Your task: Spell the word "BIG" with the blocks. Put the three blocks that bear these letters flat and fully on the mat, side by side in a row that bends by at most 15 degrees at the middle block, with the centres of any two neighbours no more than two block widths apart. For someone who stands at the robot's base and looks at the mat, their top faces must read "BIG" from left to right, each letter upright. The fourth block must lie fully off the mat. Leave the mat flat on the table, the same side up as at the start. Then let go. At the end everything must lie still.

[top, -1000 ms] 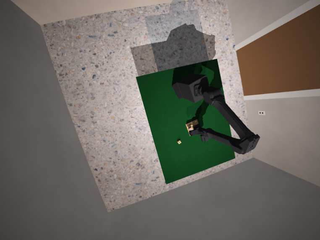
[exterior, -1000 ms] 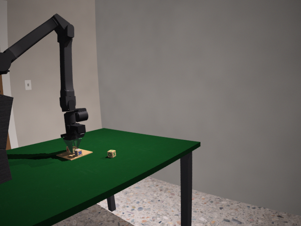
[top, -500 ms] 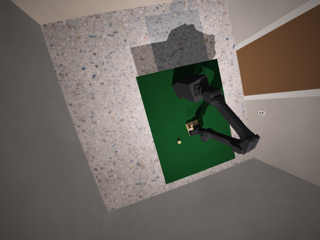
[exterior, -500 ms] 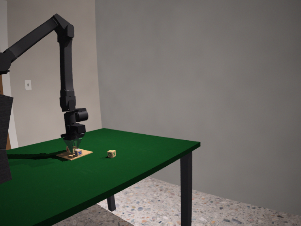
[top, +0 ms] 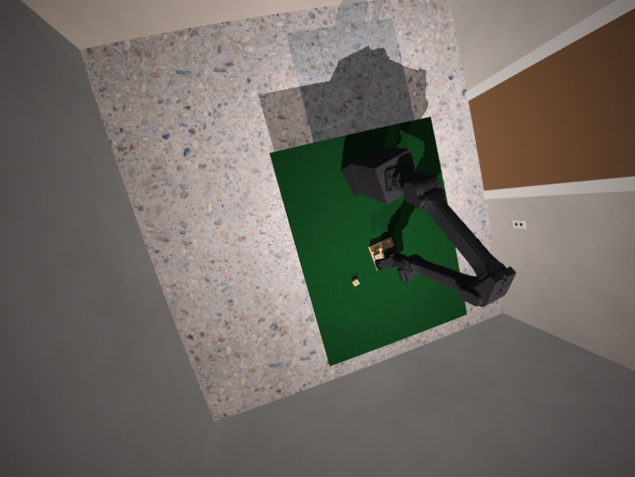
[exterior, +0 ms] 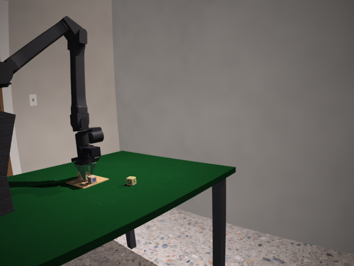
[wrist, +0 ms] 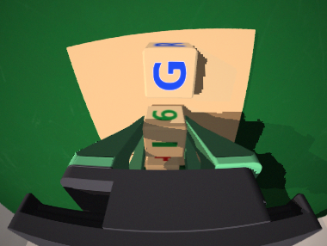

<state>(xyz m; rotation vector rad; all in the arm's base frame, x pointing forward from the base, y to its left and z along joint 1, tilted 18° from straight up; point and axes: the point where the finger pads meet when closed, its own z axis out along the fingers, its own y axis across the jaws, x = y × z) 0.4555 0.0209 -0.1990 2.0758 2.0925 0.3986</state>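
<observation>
A small tan mat [top: 380, 251] lies on the green table; it also shows in the side view [exterior: 87, 182] and the wrist view [wrist: 114, 85]. My gripper [wrist: 164, 121] points straight down over the mat and is shut on a block with a green I [wrist: 166, 138] on its top face, low at the mat. A block with a blue G [wrist: 169, 70] on top lies flat on the mat just beyond it, close to touching. A block with red marks [exterior: 80, 175] sits on the near side of the fingers, mostly hidden. A fourth block with green letters [exterior: 131, 180] lies off the mat.
The table's far edge [exterior: 182, 162] runs well beyond the lone block. The arm's dark base box [top: 377, 174] stands on the table behind the mat. The arm's shadow falls across part of the mat.
</observation>
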